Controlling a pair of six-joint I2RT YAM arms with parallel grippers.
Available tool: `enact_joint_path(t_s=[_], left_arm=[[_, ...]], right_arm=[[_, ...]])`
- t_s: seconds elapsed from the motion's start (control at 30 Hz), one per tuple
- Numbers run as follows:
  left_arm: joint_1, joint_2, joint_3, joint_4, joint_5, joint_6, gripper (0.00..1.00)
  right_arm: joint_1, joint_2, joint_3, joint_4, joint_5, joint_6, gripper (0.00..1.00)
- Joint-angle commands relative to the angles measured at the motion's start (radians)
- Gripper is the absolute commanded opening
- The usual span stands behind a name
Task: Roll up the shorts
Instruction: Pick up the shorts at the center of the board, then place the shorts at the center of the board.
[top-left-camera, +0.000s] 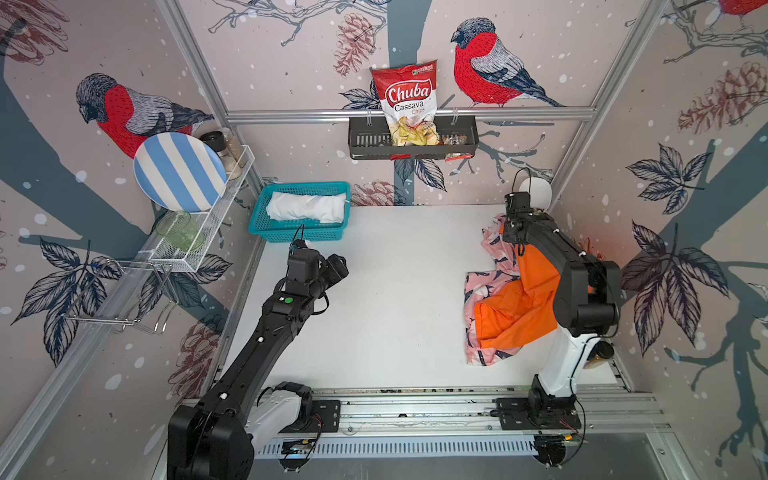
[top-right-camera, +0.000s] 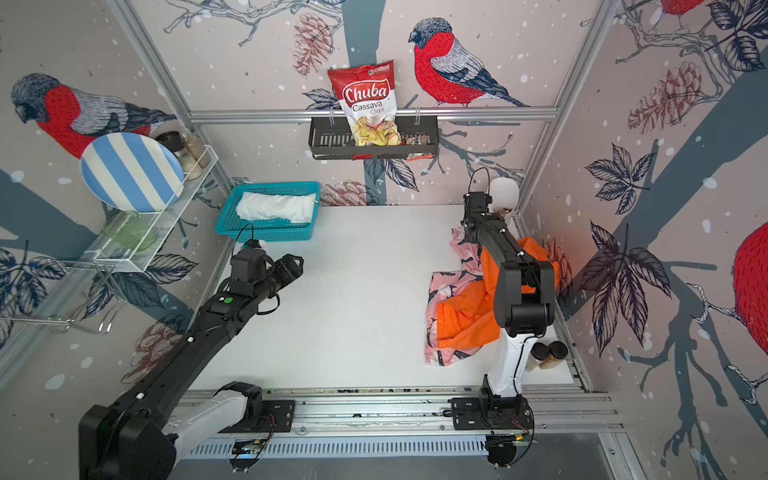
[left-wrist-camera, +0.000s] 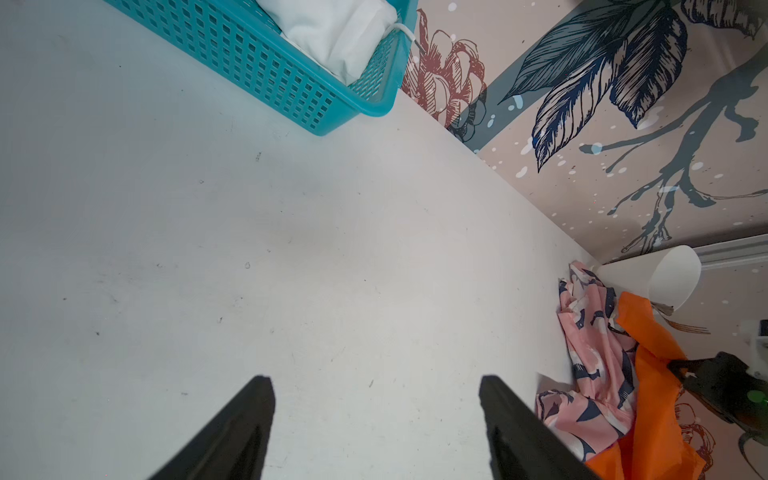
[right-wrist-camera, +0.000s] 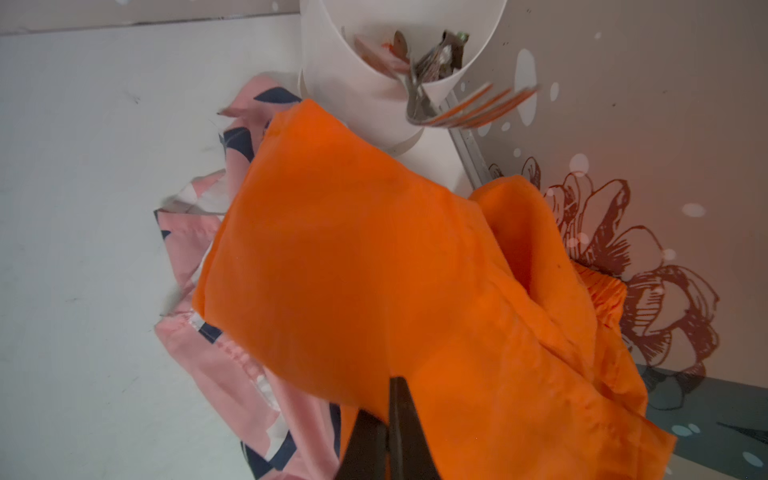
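On the right wrist cam the right gripper (right-wrist-camera: 384, 399) runs off the frame edge, so I only get its tips pressed together against orange cloth. The left gripper (left-wrist-camera: 374, 380) runs off the edge on its own cam too, but it's open over bare table. In both top views the right gripper is tucked under its own wrist, and the right arm (top-left-camera: 582, 282) covers a chunk of the orange shorts (top-left-camera: 528, 291). The pink shorts (top-left-camera: 478, 286) are mostly buried under the orange pair, so I can't tell how they lie. The fork (right-wrist-camera: 469, 108) in the white cup (right-wrist-camera: 345, 70) is a bit blurry, but I can make out its tines. The left wrist cam crops the teal basket (left-wrist-camera: 266, 62) and the white shorts (left-wrist-camera: 332, 29). Apart from the Chuba chips bag, the packets (top-left-camera: 455, 140) in the black wall rack (top-left-camera: 365, 137) are too small to read.
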Motion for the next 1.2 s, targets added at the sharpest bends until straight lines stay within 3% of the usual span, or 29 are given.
enact_joint_path(t_s=[0.0,0.17,0.37,0.53,0.63,0.73,0.8,0.87,1.0,1.07,1.1,1.13,1.17], left_arm=[[-0.003,-0.014,0.012,0.03,0.036,0.047,0.79],[-0.002,-0.064,0.012,0.024,0.03,0.059,0.79],[-0.003,-0.15,0.027,-0.019,-0.102,0.086,0.8],[-0.003,-0.236,0.057,-0.063,-0.224,0.113,0.85],[-0.003,-0.288,0.082,-0.089,-0.269,0.138,0.86],[-0.002,-0.341,0.108,-0.121,-0.323,0.161,0.86],[-0.003,-0.378,0.113,-0.12,-0.335,0.179,0.86],[-0.002,-0.396,0.11,-0.113,-0.322,0.194,0.86],[-0.003,-0.36,0.106,-0.124,-0.234,0.191,0.84],[-0.003,-0.321,0.098,-0.125,-0.161,0.192,0.84],[-0.002,-0.297,0.093,-0.126,-0.125,0.188,0.83],[-0.003,-0.276,0.089,-0.13,-0.094,0.18,0.83],[-0.002,-0.248,0.081,-0.131,-0.058,0.169,0.83]], right_arm=[[0.041,-0.102,0.01,-0.059,0.048,0.016,0.0],[0.19,-0.264,0.129,-0.201,0.118,0.056,0.0],[0.588,-0.279,0.524,-0.293,0.152,0.114,0.0],[0.927,-0.165,0.865,-0.112,0.162,0.009,0.0],[1.032,-0.171,0.861,0.083,0.173,-0.079,0.0],[1.024,-0.217,0.767,0.199,0.159,-0.078,0.0],[0.961,-0.274,0.656,0.253,0.104,-0.032,0.0],[0.837,-0.327,0.531,0.264,-0.02,0.083,0.0],[0.549,-0.447,0.099,0.41,-0.33,0.325,0.0],[0.431,-0.465,-0.092,0.464,-0.426,0.404,0.0],[0.38,-0.466,-0.174,0.483,-0.449,0.424,0.02],[0.34,-0.458,-0.23,0.493,-0.476,0.426,0.1],[0.298,-0.441,-0.273,0.479,-0.495,0.419,0.27]])
